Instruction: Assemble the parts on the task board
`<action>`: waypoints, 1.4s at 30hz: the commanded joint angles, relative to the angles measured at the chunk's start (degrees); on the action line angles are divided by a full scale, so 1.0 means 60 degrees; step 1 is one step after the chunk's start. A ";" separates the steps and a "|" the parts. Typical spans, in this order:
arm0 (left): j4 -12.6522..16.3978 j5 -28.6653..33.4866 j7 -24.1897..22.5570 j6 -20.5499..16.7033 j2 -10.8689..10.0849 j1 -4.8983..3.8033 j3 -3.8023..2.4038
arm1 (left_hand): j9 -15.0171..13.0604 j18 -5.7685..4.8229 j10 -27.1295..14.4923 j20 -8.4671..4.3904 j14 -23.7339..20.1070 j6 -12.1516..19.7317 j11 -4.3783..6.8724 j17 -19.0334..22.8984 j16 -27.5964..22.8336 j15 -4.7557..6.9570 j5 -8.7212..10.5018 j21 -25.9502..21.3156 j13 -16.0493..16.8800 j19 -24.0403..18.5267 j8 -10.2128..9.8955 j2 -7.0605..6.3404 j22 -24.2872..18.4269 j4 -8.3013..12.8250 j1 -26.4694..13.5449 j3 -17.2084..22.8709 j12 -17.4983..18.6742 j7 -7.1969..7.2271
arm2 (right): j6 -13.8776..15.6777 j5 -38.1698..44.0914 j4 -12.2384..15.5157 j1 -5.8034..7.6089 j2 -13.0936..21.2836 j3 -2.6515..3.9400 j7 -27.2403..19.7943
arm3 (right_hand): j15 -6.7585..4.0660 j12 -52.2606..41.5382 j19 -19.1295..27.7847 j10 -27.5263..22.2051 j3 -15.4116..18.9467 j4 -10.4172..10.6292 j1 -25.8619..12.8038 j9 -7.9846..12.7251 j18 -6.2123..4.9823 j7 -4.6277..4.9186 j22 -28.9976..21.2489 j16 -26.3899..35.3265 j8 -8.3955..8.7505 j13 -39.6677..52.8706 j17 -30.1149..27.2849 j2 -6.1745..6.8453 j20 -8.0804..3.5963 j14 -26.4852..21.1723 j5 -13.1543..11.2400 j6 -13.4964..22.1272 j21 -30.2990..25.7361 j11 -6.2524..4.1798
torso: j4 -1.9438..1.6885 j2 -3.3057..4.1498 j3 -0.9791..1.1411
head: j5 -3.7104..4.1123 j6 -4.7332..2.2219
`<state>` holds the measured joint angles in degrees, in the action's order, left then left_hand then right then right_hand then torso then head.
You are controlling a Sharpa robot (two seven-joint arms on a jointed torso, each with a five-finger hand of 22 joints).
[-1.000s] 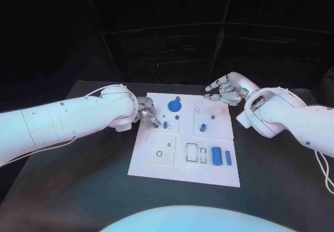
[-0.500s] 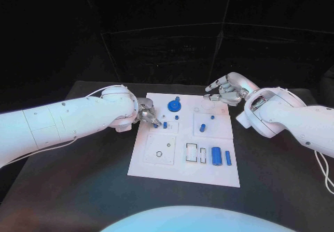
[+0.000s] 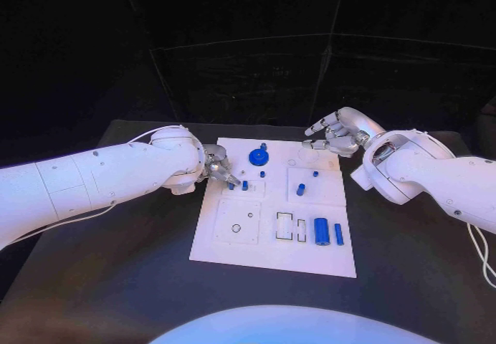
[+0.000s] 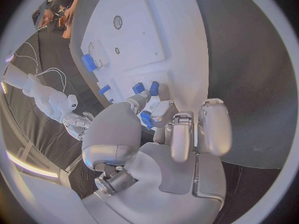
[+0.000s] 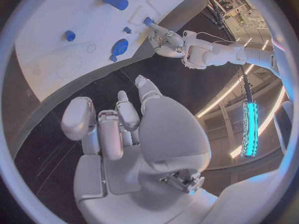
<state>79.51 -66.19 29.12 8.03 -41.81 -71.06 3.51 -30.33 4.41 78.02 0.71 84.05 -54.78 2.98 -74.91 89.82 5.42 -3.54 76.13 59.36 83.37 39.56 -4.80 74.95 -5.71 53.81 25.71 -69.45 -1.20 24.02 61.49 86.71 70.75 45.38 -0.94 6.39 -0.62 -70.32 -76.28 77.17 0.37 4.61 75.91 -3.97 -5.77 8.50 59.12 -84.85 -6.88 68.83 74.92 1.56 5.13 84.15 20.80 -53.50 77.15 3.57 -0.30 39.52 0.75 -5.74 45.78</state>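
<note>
The white task board lies in the middle of the black table. My left hand hovers over its far-left part, and its thumb and a finger point down at a small blue piece on the board, holding nothing. A short blue peg stands beside those fingertips. Beyond the board's far-right corner my right hand hangs with its fingers apart and nothing in them. A round blue gear-like part sits at the board's far edge, between the two hands.
Other blue parts on the board include a slanted peg, a thick cylinder and a thin bar near the right edge. Empty rectangular slots and a round hole lie nearer me. Bare black table surrounds the board.
</note>
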 commanded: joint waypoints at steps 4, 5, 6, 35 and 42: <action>-0.0015 0.0090 0.0043 -0.0070 0.0008 -0.0006 -0.0004 | -0.0025 -0.0090 -0.0002 -0.0027 0.0992 -0.0052 -0.0046 -0.2516 0.0029 0.0070 -0.0011 0.0019 0.0013 0.0029 0.0077 -0.0053 0.0032 -0.0292 -0.0322 -0.0657 -0.0038 0.0000 | 0.0001 -0.0028 0.0019 0.0018 0.0010 0.0006 -0.0045 | -0.0048 0.0049 0.0064 -0.0022 -0.0014 0.0023 0.0003 0.0016 -0.0019 0.0023 -0.0025 0.0045 -0.0050 -0.0024 0.0445 -0.0085 0.0007 0.0546 0.0036 -0.0013 -0.0052 -0.0015 | -0.0007 0.0000 0.0000 | 0.0021 -0.0008; -0.0011 0.0120 0.0038 -0.0126 0.0002 -0.0006 -0.0004 | -0.0027 -0.0091 -0.0005 -0.0029 0.0992 -0.0047 -0.0043 -0.2516 0.0029 0.0075 -0.0012 0.0019 0.0013 0.0031 0.0079 -0.0042 0.0037 -0.0351 -0.0347 -0.0793 -0.0038 0.0004 | 0.0001 -0.0028 0.0019 0.0018 0.0012 0.0006 -0.0046 | -0.0048 0.0049 0.0064 -0.0022 -0.0014 0.0023 0.0003 0.0016 -0.0019 0.0023 -0.0025 0.0045 -0.0050 -0.0024 0.0445 -0.0085 0.0007 0.0546 0.0036 -0.0013 -0.0052 -0.0015 | -0.0007 -0.0004 -0.0002 | 0.0022 -0.0008; -0.0002 0.0176 0.0029 -0.0229 -0.0010 -0.0006 -0.0005 | -0.0028 -0.0089 -0.0006 -0.0034 0.0992 -0.0043 -0.0039 -0.2516 0.0029 0.0076 -0.0012 0.0011 0.0016 0.0030 0.0082 -0.0034 0.0035 -0.0448 -0.0411 -0.0973 -0.0040 0.0007 | -0.0003 -0.0029 0.0019 0.0018 0.0014 0.0006 -0.0050 | -0.0048 0.0049 0.0064 -0.0022 -0.0014 0.0023 0.0003 0.0016 -0.0019 0.0023 -0.0025 0.0045 -0.0050 -0.0024 0.0445 -0.0085 0.0007 0.0546 0.0036 -0.0013 -0.0052 -0.0015 | -0.0007 -0.0002 -0.0006 | 0.0023 -0.0006; -0.0253 0.0604 -0.4932 -0.3757 0.0267 -0.0012 0.0000 | 0.2179 0.1008 -0.4794 0.1059 -0.2218 0.2000 -0.1407 0.4351 -0.4795 -0.1065 -0.0085 -0.6363 -0.6235 -0.3319 -0.2054 0.0300 -0.5417 0.0575 0.4276 -0.1947 0.5653 -0.1355 | 0.0027 -0.0070 -0.0052 0.0017 -0.0052 0.0005 -0.0085 | -0.0045 0.0067 0.0083 -0.0038 -0.0019 0.0048 -0.0014 0.0018 -0.0025 0.0026 -0.0064 0.0060 -0.0044 -0.0041 0.0421 -0.0107 0.0010 0.0540 0.0055 0.0001 -0.0075 -0.0012 | 0.0000 0.0006 -0.0013 | 0.0164 -0.0145; -0.0716 -0.1104 -0.5659 -0.3638 0.0782 -0.0014 0.0100 | 0.3079 0.1012 -0.4820 0.1078 -0.1999 0.1522 -0.1492 0.4398 -0.4468 -0.1142 -0.0070 -0.6341 -0.7422 -0.3090 -0.2827 -0.0292 -0.5459 0.0949 0.4309 -0.1658 0.6598 -0.1365 | 0.0016 -0.0070 -0.0068 0.0016 -0.0081 0.0005 -0.0087 | -0.0045 0.0069 0.0085 -0.0041 -0.0027 0.0047 -0.0006 0.0018 -0.0025 0.0026 -0.0068 0.0059 -0.0043 -0.0042 0.0424 -0.0116 0.0010 0.0540 0.0064 0.0004 -0.0078 -0.0012 | 0.0003 0.0000 0.0000 | 0.0220 -0.0168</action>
<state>75.85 -65.16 0.98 -12.64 -37.54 -71.09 4.01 -12.30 9.75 49.24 7.27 71.63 -45.22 -5.74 -48.67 62.81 -1.30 -4.00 38.05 15.37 64.34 23.02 -5.70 42.27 -0.06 79.94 16.22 -30.26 -9.40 24.01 61.19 86.27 70.75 44.97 -0.94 6.32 -0.62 -70.05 -76.29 77.17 0.38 4.61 75.91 -3.94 -5.77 8.50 58.80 -84.85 -6.88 68.64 74.90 1.56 5.12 84.15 20.80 -53.49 76.93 3.57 -0.26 39.54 0.72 -4.51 44.80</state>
